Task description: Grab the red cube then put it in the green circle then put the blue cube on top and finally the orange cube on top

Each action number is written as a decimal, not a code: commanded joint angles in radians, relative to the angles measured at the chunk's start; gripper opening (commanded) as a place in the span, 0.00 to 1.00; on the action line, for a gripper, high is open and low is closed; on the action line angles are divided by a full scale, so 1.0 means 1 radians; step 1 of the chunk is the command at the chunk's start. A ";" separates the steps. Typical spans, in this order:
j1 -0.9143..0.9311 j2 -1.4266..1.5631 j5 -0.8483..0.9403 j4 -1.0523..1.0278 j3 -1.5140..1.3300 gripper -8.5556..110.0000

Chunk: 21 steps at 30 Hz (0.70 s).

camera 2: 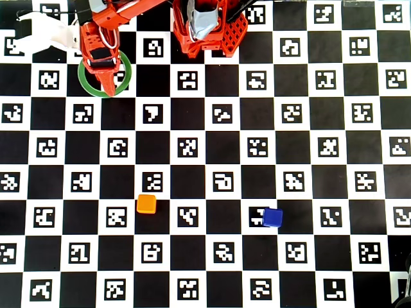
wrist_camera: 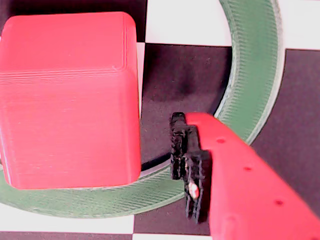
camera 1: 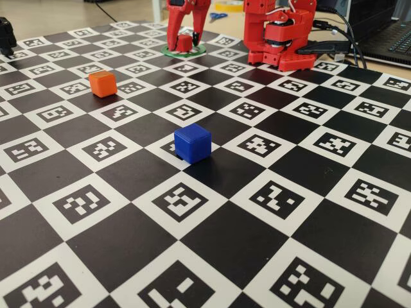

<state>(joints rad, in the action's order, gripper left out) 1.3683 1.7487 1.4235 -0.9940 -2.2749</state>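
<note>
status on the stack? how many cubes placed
One placed: the red cube sits inside the green circle, and the hand hangs over it, apparently open. Left: the blue cube and the orange cube both lie loose on the board.

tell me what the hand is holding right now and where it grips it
Nothing. The hand straddles the red cube, which sits inside the green ring, but the wrist view shows a gap between finger and cube.

A checkerboard mat (camera 1: pixel 212 173) of coded markers — laptop (camera 1: pixel 392 35) behind it.
</note>
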 commanded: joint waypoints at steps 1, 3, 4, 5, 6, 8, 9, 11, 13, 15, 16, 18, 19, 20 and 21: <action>0.005 0.091 -0.018 -0.031 0.077 0.44; 0.003 0.095 -0.032 -0.057 0.106 0.45; 0.000 0.098 -0.040 -0.074 0.123 0.45; -0.003 0.101 -0.049 -0.091 0.143 0.45; -0.008 0.104 -0.058 -0.112 0.167 0.45; -0.020 0.109 -0.083 -0.153 0.219 0.44; -0.028 0.114 -0.097 -0.176 0.247 0.44; -0.048 0.121 -0.129 -0.227 0.305 0.44; -0.077 0.135 -0.164 -0.273 0.354 0.44; -0.110 0.155 -0.207 -0.305 0.394 0.44; -0.130 0.163 -0.235 -0.324 0.416 0.44; -0.179 0.175 -0.291 -0.374 0.457 0.44; -0.209 0.179 -0.322 -0.400 0.474 0.44; -0.238 0.186 -0.356 -0.420 0.489 0.44; -0.270 0.193 -0.390 -0.434 0.497 0.44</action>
<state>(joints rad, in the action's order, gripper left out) 1.1827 1.8561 1.1213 -1.3790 -1.8929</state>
